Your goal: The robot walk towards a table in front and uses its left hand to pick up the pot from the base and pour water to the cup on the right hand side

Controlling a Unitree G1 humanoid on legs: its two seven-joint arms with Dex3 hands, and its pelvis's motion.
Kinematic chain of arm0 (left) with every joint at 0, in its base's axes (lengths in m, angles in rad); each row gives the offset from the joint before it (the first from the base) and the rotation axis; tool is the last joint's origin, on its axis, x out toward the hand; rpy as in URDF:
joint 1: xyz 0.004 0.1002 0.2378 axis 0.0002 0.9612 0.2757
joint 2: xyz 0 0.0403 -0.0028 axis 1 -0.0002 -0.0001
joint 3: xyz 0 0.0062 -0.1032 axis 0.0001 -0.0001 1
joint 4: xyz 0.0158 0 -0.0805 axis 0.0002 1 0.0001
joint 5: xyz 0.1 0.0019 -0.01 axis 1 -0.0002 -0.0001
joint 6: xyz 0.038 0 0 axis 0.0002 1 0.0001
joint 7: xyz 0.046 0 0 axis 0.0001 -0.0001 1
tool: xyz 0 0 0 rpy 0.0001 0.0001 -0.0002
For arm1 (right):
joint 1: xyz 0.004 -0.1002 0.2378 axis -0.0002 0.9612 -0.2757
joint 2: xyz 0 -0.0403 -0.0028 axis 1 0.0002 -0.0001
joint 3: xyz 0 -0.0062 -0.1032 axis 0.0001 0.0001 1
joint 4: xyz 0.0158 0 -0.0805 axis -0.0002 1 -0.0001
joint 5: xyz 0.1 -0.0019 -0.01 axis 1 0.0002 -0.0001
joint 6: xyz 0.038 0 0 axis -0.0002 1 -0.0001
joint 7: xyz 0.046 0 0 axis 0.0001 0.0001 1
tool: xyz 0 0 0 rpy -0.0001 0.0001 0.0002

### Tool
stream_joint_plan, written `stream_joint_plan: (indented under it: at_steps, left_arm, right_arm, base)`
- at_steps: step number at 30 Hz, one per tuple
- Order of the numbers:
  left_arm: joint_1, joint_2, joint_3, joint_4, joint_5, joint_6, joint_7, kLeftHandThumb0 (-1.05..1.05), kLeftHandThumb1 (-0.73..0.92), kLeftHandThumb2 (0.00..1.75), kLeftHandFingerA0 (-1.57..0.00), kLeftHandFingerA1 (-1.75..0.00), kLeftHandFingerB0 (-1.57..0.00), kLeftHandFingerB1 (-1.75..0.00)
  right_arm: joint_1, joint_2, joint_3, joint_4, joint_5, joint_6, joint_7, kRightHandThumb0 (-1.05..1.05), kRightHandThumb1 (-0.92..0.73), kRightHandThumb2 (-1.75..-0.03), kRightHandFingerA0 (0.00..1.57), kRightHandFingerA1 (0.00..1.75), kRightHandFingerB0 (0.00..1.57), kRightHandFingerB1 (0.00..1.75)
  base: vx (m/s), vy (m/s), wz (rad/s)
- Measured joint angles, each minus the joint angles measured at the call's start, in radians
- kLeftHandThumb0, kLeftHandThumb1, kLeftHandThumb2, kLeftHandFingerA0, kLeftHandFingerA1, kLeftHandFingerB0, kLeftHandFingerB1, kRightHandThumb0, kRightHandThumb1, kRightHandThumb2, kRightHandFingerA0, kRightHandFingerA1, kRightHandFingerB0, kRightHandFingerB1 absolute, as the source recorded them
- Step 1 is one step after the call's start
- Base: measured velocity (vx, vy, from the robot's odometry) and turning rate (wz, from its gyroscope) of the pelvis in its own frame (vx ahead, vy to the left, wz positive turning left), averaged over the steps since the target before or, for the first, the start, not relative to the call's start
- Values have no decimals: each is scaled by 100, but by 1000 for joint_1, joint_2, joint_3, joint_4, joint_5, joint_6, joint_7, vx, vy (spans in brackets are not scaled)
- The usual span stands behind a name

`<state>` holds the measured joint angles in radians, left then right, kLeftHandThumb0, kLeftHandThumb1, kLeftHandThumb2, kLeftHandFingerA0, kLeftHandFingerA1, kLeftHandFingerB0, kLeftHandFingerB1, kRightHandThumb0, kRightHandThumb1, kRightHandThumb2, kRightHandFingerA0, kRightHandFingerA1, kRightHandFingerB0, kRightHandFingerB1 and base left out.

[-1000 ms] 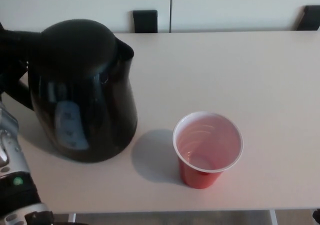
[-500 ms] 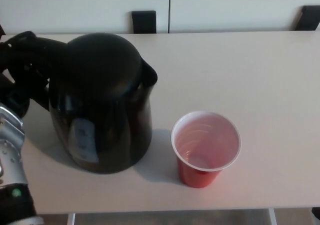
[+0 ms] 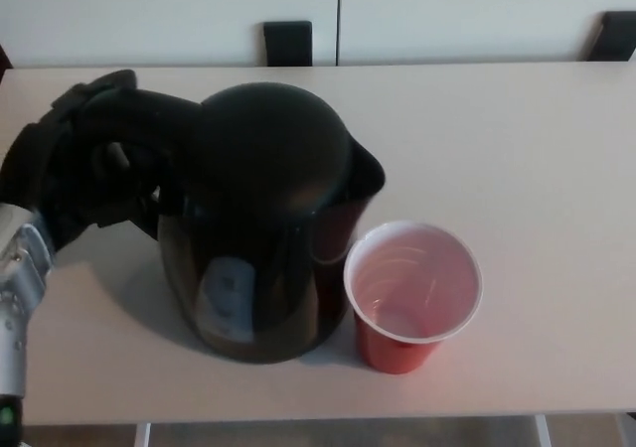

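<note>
A glossy black kettle (image 3: 263,228) stands on the pale table (image 3: 517,139), its spout (image 3: 366,169) pointing right, just above and left of the cup's rim. My left hand (image 3: 70,174) is at the kettle's handle at the picture's left, with the silver forearm below it. The red plastic cup (image 3: 409,298) with a white inside stands upright right of the kettle, close to the table's front edge. It looks empty. The kettle's base shows.
Two dark handles show behind the table's far edge, on white cabinet fronts. The table's front edge runs along the bottom of the picture.
My left hand has carried the kettle to the right, from the table's left side to right beside the cup. The cup has stayed where it was.
</note>
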<state>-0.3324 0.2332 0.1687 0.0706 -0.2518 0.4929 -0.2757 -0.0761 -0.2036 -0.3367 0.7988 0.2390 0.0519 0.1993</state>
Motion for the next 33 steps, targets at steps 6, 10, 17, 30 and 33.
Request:
stream_joint_plan:
  at_steps: [6,10,17,30,33]
  left_arm:
    - [-11,154,-100,-11,19,-21,-84,-50,34,67,0,-8,-1,-9]
    - [-23,222,-142,5,36,-49,-132,-45,31,64,0,-6,0,-5]
    - [-25,316,-157,48,50,-82,-218,-58,38,70,0,-2,0,0]
    - [-93,446,-128,242,51,-144,-356,-75,43,55,0,0,0,0]
    - [-102,481,-101,294,49,-166,-386,-73,45,55,0,0,0,0]
  right_arm:
    - [-4,-2,2,5,-3,1,-3,-33,-57,-57,43,44,42,38]
    - [-8,-5,6,11,-5,1,-4,-39,-53,-70,37,49,36,45]
    - [-20,-15,7,32,-4,0,6,-36,-52,-68,36,48,34,44]
    - [-41,-16,0,56,-1,1,5,-36,-53,-68,36,48,34,44]
    - [-41,-18,1,59,-2,1,5,-35,-53,-68,37,49,35,44]
  base:
    - [0,0,0]
    - [0,0,0]
    - [0,0,0]
    - [0,0,0]
    - [0,0,0]
